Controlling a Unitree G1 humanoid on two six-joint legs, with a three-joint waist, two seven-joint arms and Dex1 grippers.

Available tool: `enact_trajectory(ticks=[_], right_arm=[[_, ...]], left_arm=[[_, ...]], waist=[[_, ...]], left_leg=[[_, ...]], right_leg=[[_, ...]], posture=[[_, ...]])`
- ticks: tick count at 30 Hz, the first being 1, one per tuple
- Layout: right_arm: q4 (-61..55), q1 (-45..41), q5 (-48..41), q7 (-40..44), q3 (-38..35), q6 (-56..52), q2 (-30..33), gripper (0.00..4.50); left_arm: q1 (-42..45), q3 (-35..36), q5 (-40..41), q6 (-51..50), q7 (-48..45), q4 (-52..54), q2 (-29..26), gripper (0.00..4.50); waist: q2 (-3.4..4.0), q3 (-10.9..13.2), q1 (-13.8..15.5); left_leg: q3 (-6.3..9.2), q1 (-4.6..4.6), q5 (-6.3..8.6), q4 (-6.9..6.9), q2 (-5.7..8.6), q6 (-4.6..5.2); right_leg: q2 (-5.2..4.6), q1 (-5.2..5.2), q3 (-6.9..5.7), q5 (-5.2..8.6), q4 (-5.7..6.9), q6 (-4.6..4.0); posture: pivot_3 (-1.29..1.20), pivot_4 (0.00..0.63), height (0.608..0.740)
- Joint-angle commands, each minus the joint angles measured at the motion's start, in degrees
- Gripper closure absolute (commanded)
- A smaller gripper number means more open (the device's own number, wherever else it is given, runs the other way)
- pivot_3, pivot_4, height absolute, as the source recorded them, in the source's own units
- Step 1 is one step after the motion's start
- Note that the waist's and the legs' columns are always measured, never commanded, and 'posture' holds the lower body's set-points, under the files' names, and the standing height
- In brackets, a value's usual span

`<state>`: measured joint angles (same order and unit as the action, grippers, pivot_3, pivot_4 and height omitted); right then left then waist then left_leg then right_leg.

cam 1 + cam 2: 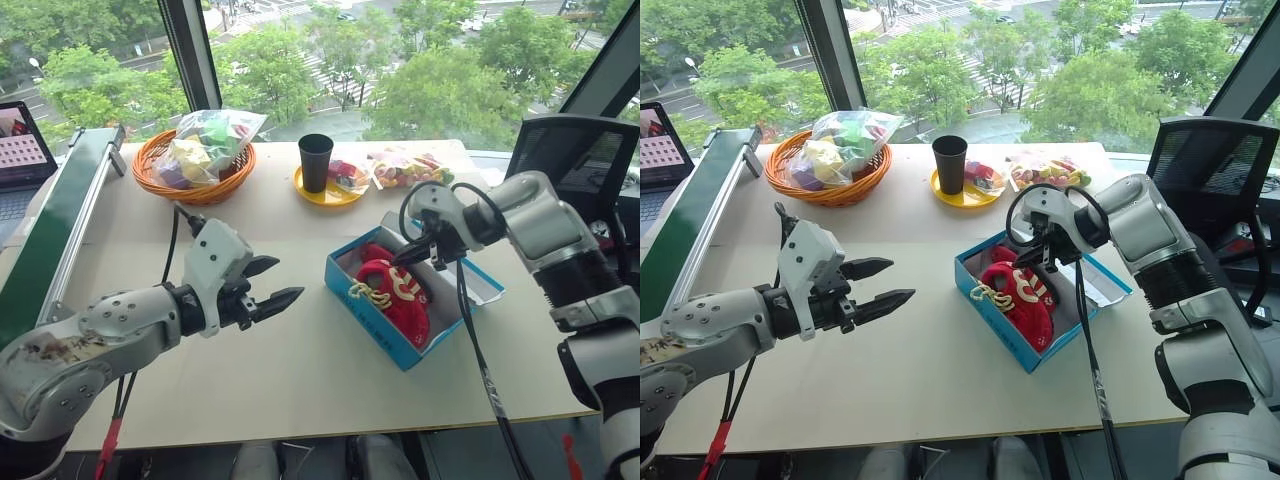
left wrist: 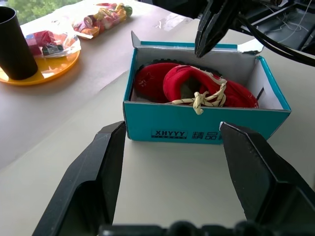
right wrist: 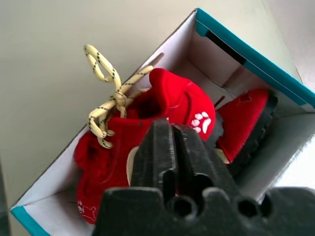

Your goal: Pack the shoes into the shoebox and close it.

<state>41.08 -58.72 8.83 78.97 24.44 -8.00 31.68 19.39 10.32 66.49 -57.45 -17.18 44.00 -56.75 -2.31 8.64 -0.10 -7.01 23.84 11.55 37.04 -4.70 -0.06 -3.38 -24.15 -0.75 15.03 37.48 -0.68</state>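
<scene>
1. I am seeing both shoes (image 1: 392, 288) lying inside the shoebox (image 1: 372, 318), which is sitting open on the table (image 1: 250, 370) in front of me, well clear of the wicker basket (image 1: 150, 160) and the black cup (image 1: 315, 162) at the far edge.
2. My right gripper (image 1: 402, 256) is hanging over the far end of the box with its fingers pressed together, holding nothing; I judge I am tucking the shoes down.
3. My left gripper (image 1: 275, 285) is hovering beside the box, fingers spread apart and empty, pointing at its long side.
4. I judge packing is nearly done and closing is what remains. The lid seems to be lying flat beyond the box's far side, so the next move calls for lifting the right gripper clear, then folding the lid over.
5. The right wrist view is showing the yellow laces (image 3: 106, 105) spilling over the box wall, which could snag the lid.
6. The left wrist view is showing the lettering on the blue side and the right fingers just above the rim.
</scene>
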Motion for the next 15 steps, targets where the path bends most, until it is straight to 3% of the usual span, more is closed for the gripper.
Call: enact_trajectory(ticks=[1, 7, 11, 15], right_arm=[[1.47, 4.81, 4.51, -2.63, 3.59, 2.63, -0.91, 4.48], [-4.83, 6.51, 4.04, -3.19, 1.09, -0.75, 0.43, 4.48], [-16.41, 4.86, -5.09, 2.87, -6.66, -15.43, 3.42, 4.48], [-30.02, 6.23, -15.06, 9.79, -13.96, -27.61, 11.64, 4.48]], left_arm=[[1.01, 1.42, -0.14, 0.6, -0.08, 0.32, -0.36, 1.28], [1.44, 0.52, -0.43, 0.83, -0.95, 0.32, -0.16, 1.28], [2.5, -0.88, -1.44, 1.07, -3.11, -0.48, 0.01, 1.28], [3.76, -3.23, -3.37, 1.52, -6.81, -1.75, 0.41, 1.28]], waist=[[-0.03, -0.02, 0.0], [-0.26, -0.18, 0.15], [-0.21, -0.15, 0.61], [-0.01, -0.03, 0.82]], left_leg=[[-0.01, -0.06, 0.0, 0.0, 0.0, 0.0], [-0.01, -0.63, 0.13, 0.0, 0.0, 0.19], [0.04, -0.79, 0.14, -0.01, 0.0, 0.21], [0.13, -0.33, 0.13, -0.01, 0.02, 0.22]], right_leg=[[0.0, 0.04, 0.01, 0.0, 0.02, 0.0], [-0.02, 0.6, 0.0, 0.01, 0.02, 0.0], [-0.03, 0.82, -0.08, 0.03, 0.0, 0.0], [-0.03, 0.28, 0.01, 0.03, 0.09, -0.01]], posture=[[0.0, 0.15, 0.737], [0.0, 0.15, 0.737], [0.0, 0.15, 0.737], [0.0, 0.15, 0.737]])
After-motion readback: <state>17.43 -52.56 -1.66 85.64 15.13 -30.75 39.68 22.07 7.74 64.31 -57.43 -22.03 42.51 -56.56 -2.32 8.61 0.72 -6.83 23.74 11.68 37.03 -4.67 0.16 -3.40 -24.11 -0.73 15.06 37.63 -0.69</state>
